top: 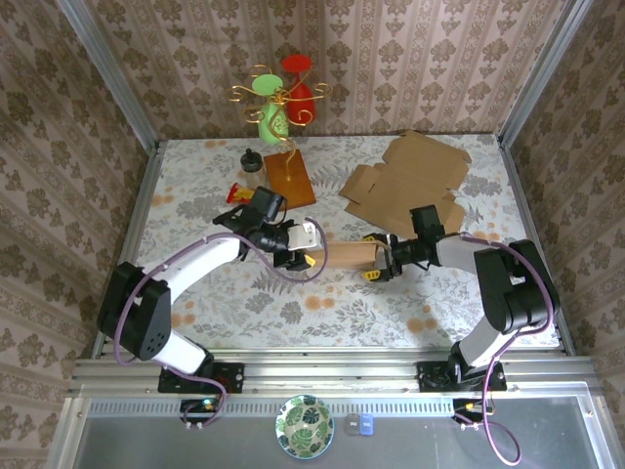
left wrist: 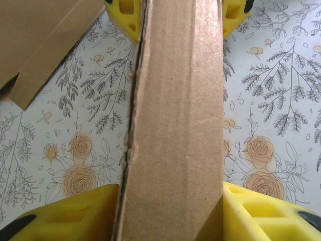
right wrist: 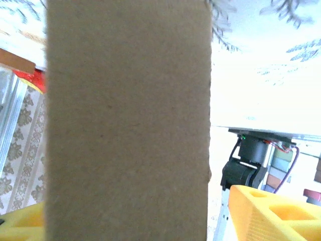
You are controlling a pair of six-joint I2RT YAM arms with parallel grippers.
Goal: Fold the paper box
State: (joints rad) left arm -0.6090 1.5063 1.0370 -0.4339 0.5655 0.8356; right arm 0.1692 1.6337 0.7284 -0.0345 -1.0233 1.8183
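Floral tablecloth all over the table [top: 244, 313], busy damask wallpaper on the walls [top: 410, 59], so it takes us a sec to pick things out. From the top camera, the paper box [top: 347, 256] sits near the middle of the table, slightly toward the right arm. It's a narrow brown strip lying crosswise with one arm at each end. The left gripper [top: 314, 256] is on its left end. In the left wrist view both yellow fingers [left wrist: 65, 216] sit flush against the two sides of the cardboard, so we'd call that clamped on the box. The right gripper [top: 374, 262] straddles the other end, but its jaws are apart. On the right wrist cam one yellow pad [right wrist: 271, 211] stands clear of the cardboard edge with a visible gap, while the other sits just beside the box, and we can't tell if it's touching. Behind the box, toward the back right, there's a flat cardboard sheet [top: 405, 181], unfolded with its flaps spread out. Back centre we see a gold wire stand [top: 278, 98] with red and green bits on it, and a brown board [top: 288, 176] just in front of it. Down at the near edge, between the arm bases, there's a small patterned bowl [top: 304, 427].
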